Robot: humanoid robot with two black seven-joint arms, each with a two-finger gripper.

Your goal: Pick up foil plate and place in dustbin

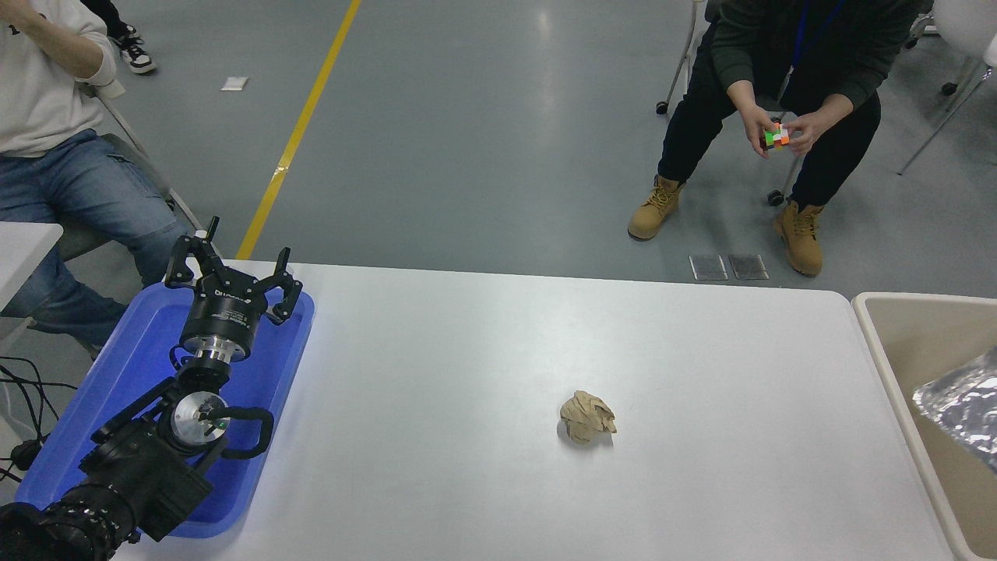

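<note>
Silver foil plate (962,405) in dustbin (896,366) | left tool (231,282) far off

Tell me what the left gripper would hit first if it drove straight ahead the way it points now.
Probably nothing on the table. The left gripper hovers over the blue tray, jaws open, pointing past its far rim toward the grey floor. Its height is hard to judge, so it might clip that rim.

A glossy grey concrete floor (483,132) stretched beyond the white rectangular table (483,374), crossed by a diagonal yellow painted line (300,128); overhead light reflected softly.
</note>
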